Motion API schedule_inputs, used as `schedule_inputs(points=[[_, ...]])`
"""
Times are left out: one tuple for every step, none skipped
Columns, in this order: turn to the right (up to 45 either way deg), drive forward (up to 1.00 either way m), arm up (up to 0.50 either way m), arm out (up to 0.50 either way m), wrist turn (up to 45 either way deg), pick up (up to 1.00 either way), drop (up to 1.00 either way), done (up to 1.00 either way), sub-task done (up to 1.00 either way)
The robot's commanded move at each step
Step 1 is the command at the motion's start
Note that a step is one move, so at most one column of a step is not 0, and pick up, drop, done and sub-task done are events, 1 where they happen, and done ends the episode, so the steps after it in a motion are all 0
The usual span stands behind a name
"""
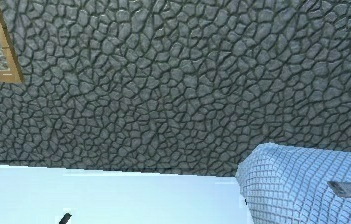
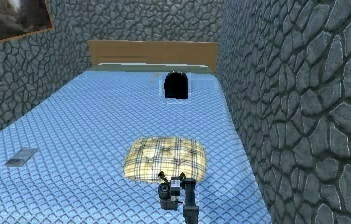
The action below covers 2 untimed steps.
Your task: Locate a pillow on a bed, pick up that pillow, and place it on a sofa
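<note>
A pale yellow checked pillow (image 2: 166, 158) lies flat on the blue checked bed (image 2: 83, 120), near its close edge in the arm side view. The dark arm rises from the bottom edge, and my gripper (image 2: 166, 192) sits right at the pillow's near edge. Whether it touches the pillow or holds anything I cannot tell. The bed's corner (image 1: 293, 185) also shows at the forward view's lower right.
A wooden headboard (image 2: 153, 54) stands at the bed's far end, with a black object (image 2: 176, 85) before it. A small grey flat thing (image 2: 21, 156) lies on the bed's left part. Stone walls (image 1: 183, 80) are close ahead and beside the bed. Framed pictures (image 2: 18, 18) hang there.
</note>
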Motion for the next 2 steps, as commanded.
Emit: schedule_inputs(points=[[0.0, 0.0, 0.0, 0.0, 0.0, 1.0, 0.0, 0.0, 0.0], [0.0, 0.0, 0.1, 0.0, 0.0, 0.0, 0.0, 0.0, 0.0]])
